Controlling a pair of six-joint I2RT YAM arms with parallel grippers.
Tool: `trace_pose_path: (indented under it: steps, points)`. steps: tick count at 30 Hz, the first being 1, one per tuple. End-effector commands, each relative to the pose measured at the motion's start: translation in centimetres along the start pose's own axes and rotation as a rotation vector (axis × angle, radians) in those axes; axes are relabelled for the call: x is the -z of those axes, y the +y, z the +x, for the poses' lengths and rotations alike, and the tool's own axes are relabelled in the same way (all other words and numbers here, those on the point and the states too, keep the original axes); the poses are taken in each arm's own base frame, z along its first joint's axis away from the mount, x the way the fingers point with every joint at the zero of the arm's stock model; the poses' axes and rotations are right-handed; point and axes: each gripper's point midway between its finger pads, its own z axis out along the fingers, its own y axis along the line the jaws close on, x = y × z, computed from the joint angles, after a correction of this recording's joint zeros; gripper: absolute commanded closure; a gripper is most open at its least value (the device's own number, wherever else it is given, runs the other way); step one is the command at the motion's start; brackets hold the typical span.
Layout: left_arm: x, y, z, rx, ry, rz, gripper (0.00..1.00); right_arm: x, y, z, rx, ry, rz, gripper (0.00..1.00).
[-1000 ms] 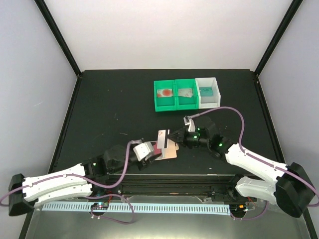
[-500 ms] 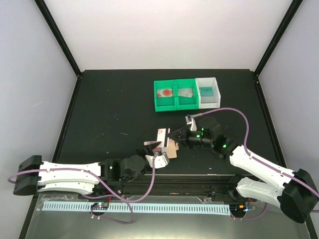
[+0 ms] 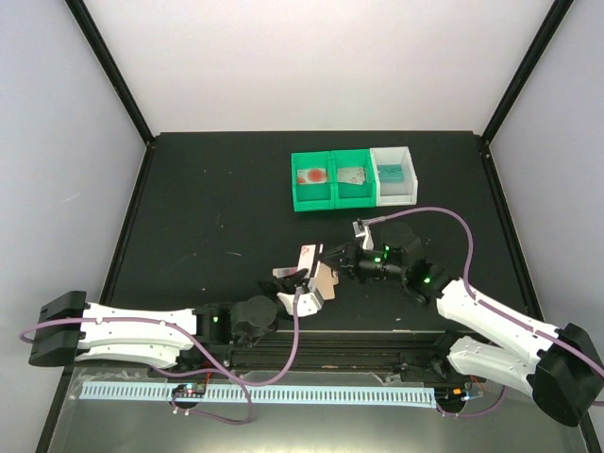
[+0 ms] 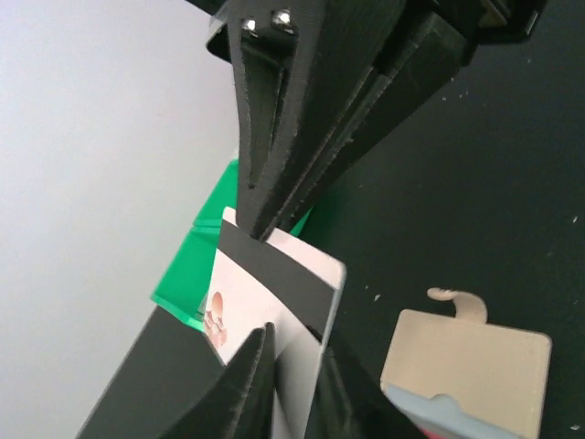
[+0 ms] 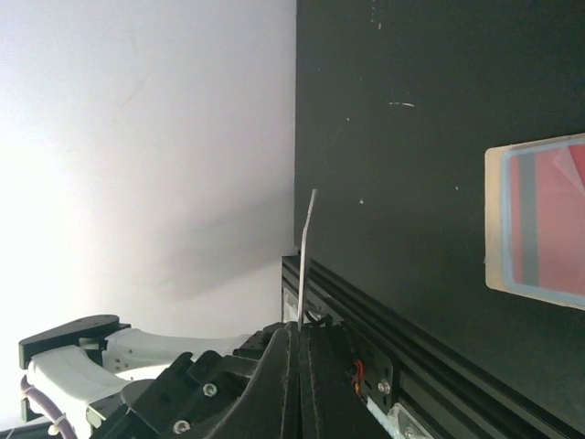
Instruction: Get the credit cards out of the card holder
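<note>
My left pincer [image 4: 294, 335] has its fingers either side of the lower edge of the credit card [image 4: 274, 283], which stands upright in the air above the tabletop [image 3: 208, 208]; whether they press it or merely flank it, I cannot tell. My right pincer [image 5: 299, 329] is pressed together on the card's opposite edge, so it surely carries the card. The card holder [image 4: 471, 370] lies flat on the tabletop just beside and below, its tab [image 4: 448, 294] showing; the right wrist view shows something red in its pale blue pocket, so I judge more remains to draw out. Further back and to the right, two green bins [image 3: 328, 179] and a white bin [image 3: 393, 175] hold other cards [image 3: 352, 175].

This looks like a hand-over. To do it well I should bite firmly with the left, clear of the right's fingers, before the right lets go, and keep the card unbent. The card shows a black stripe and a red blotch; no writing or brand is legible.
</note>
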Motion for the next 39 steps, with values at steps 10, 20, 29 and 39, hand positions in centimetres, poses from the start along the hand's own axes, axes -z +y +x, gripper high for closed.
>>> trace_pose_path:
  steps: [10,20,29,39]
  points:
    - [0.3,1.7,-0.1,0.266,0.019,-0.022,0.98,0.6,1.0,0.3,0.111,-0.008,-0.087,0.71]
    - [0.4,3.8,1.6,0.796,0.009,0.183,0.98,2.7,2.7,-0.6,0.412,-0.128,-0.100,0.54]
    - [1.6,6.1,-0.5,1.216,-0.181,0.389,0.98,3.3,3.8,0.3,0.552,-0.120,-0.178,0.54]
    - [3.2,6.9,-4.0,1.496,-0.283,0.602,0.99,3.5,4.2,0.5,0.469,-0.140,-0.259,0.50]
